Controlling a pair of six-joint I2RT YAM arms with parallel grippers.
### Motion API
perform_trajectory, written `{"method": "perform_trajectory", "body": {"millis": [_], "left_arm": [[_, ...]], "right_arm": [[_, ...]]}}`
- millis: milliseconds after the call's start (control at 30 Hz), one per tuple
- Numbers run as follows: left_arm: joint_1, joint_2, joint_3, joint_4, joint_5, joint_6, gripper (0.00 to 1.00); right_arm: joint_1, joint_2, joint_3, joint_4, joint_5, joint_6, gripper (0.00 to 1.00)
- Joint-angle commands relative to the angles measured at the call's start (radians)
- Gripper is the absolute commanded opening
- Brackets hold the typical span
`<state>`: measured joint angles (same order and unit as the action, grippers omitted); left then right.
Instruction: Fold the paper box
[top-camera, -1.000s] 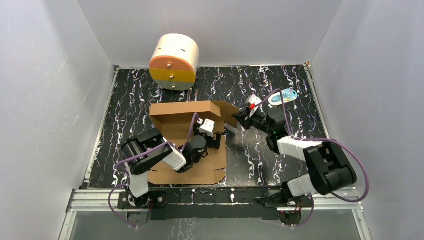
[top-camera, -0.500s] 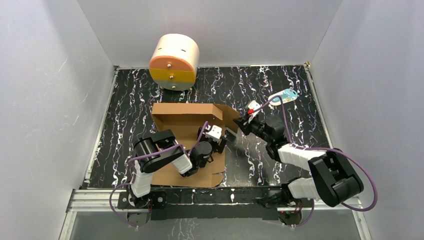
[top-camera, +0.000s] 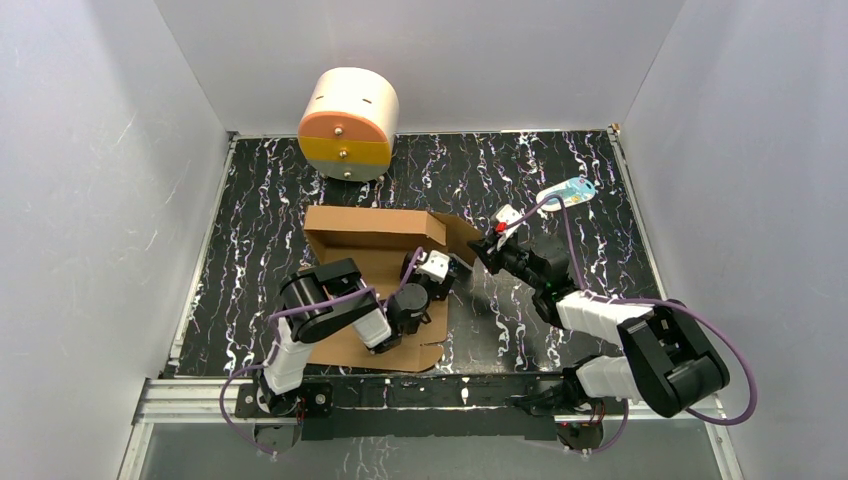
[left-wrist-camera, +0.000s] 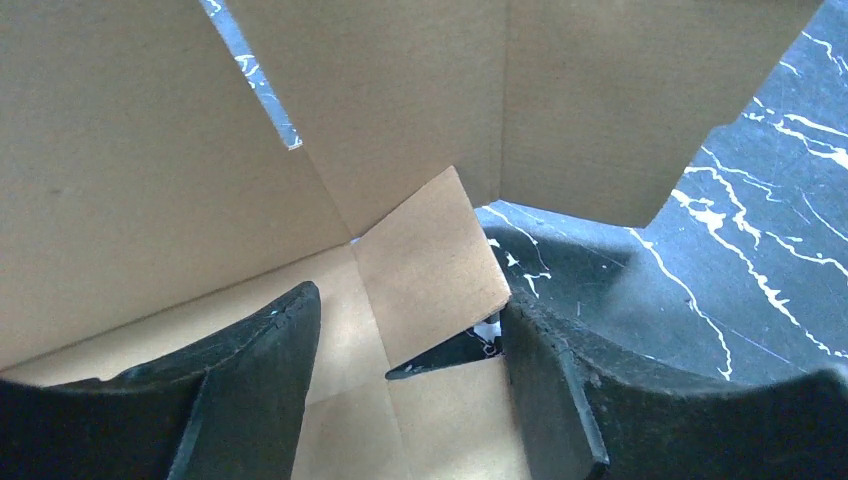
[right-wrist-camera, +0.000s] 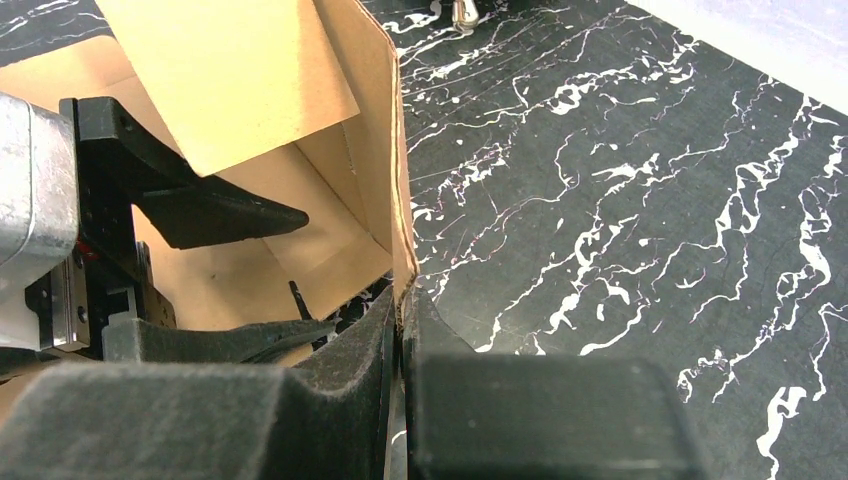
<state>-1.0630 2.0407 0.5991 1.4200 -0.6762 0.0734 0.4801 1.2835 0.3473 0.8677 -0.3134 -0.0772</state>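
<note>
The brown cardboard paper box (top-camera: 365, 238) lies just in front of the round cream drum (top-camera: 350, 100). The right gripper (right-wrist-camera: 400, 322) pinches its side wall upright. The left gripper (left-wrist-camera: 405, 325) has slid a little away from the drum, jaws apart around a small flap (left-wrist-camera: 430, 260) to fold next.

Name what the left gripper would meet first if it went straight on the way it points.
Probably the small flap of the box, between the left gripper's open fingers; depth is unclear.
</note>
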Motion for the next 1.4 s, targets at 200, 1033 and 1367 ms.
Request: {"method": "perform_trajectory", "body": {"millis": [200, 1033, 1367], "left_arm": [[0.020, -0.076, -0.070, 0.134, -0.096, -0.035, 0.47], [0.117, -0.090, -0.109, 0.028, 0.055, -0.307, 0.44], [0.118, -0.042, -0.097, 0.007, 0.052, -0.325, 0.38]], "right_arm": [[0.006, -0.048, -0.009, 0.023, 0.014, 0.004, 0.11], [0.045, -0.098, 0.079, -0.148, 0.025, 0.159, 0.18], [0.128, -0.099, 0.127, -0.187, 0.066, 0.225, 0.25]]}}
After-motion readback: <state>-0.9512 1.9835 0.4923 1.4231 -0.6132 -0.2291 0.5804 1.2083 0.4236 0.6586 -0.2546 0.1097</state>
